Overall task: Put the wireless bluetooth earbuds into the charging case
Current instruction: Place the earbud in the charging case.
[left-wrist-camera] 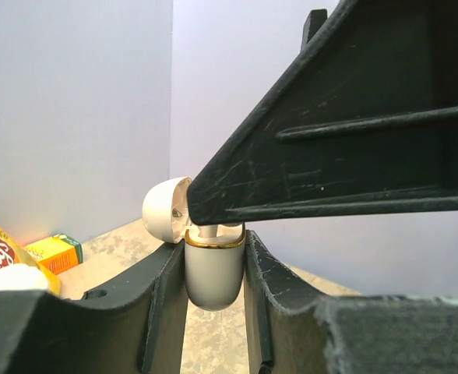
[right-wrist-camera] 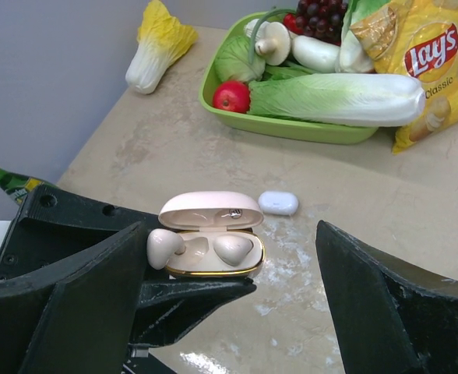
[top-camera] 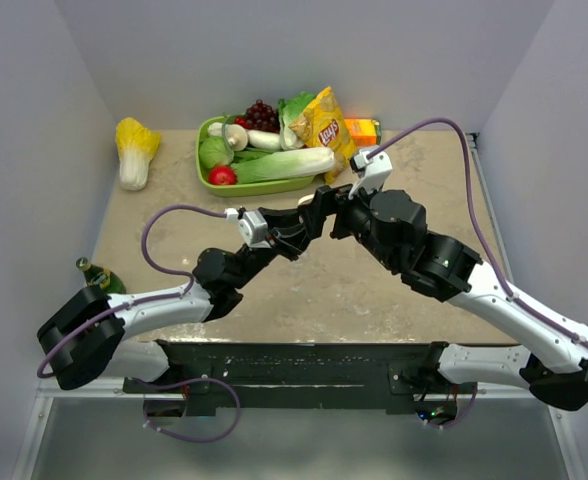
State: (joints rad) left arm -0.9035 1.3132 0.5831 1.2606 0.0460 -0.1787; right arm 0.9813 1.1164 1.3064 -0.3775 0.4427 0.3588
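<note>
The charging case (right-wrist-camera: 213, 253) is white with a gold rim and a beige inside, its lid open. My left gripper (left-wrist-camera: 213, 261) is shut on its body and holds it above the table; the lid (left-wrist-camera: 165, 210) swings left. One earbud (right-wrist-camera: 234, 248) sits in the right slot. The other earbud (right-wrist-camera: 163, 248) lies tilted over the case's left rim, beside the empty left slot and against one finger of my right gripper. My right gripper (right-wrist-camera: 235, 234) is open, its fingers wide apart on either side of the case. In the top view both grippers meet mid-table, left (top-camera: 292, 236) and right (top-camera: 326, 212).
A small white pill-shaped object (right-wrist-camera: 279, 203) lies on the table beyond the case. A green tray (top-camera: 206, 180) of vegetables, a Lay's bag (top-camera: 324, 128) and an orange box (top-camera: 362, 130) stand at the back. A cabbage (top-camera: 134, 150) is back left, a green bottle (top-camera: 96, 274) near left.
</note>
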